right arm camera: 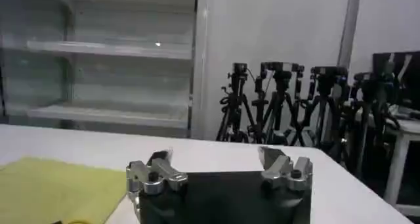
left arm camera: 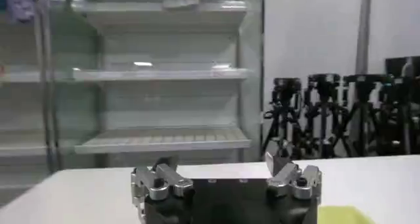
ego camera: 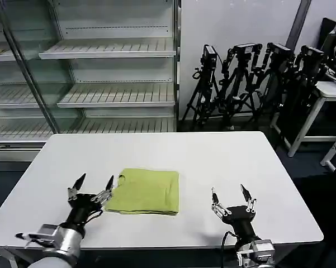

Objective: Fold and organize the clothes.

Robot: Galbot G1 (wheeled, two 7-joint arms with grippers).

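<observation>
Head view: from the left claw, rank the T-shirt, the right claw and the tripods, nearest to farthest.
From the left claw:
1. T-shirt, just beside it on the table.
2. Right claw, across the table's front edge.
3. Tripods, on the floor behind the table.

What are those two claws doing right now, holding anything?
Left gripper: open, holding nothing, beside the folded T-shirt.
Right gripper: open, holding nothing, over bare table.
</observation>
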